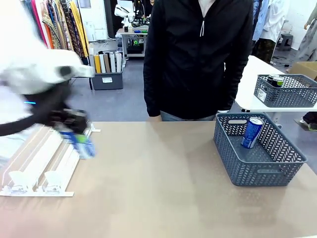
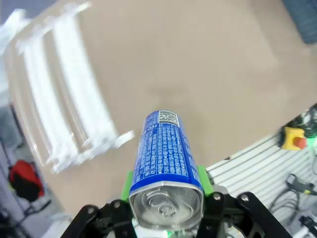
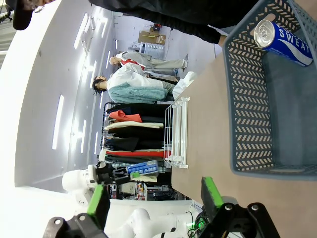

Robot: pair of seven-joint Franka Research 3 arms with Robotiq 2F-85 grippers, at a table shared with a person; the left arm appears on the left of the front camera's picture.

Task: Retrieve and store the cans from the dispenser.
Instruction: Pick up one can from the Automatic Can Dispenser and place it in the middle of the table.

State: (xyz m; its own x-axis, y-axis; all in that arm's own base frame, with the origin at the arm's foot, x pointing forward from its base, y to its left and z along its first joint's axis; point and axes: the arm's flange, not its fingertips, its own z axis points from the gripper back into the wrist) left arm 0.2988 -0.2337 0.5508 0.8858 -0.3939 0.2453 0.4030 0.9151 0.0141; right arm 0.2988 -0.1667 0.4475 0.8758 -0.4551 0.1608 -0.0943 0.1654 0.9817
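Note:
My left gripper [image 1: 73, 130] is shut on a blue can [image 1: 82, 145] with white lettering and holds it well above the bare table beside the dispenser [image 1: 37, 166], a white two-lane rack at the table's left. In the left wrist view the can [image 2: 165, 153] sits between the green pads [image 2: 205, 179] of the gripper [image 2: 166, 191], silver top toward the camera, with the dispenser [image 2: 64, 94] beyond it. My right gripper [image 3: 154, 198] is open with nothing between its fingers. It looks toward a grey basket [image 3: 250, 114] that holds another blue can [image 3: 283, 40].
The grey mesh basket [image 1: 233, 158] stands at the table's right with a blue can [image 1: 252, 132] leaning inside. A person in a black jacket [image 1: 198, 54] stands at the far edge. A second basket [image 1: 292, 96] holding a dark can [image 1: 275, 79] sits on a white table behind.

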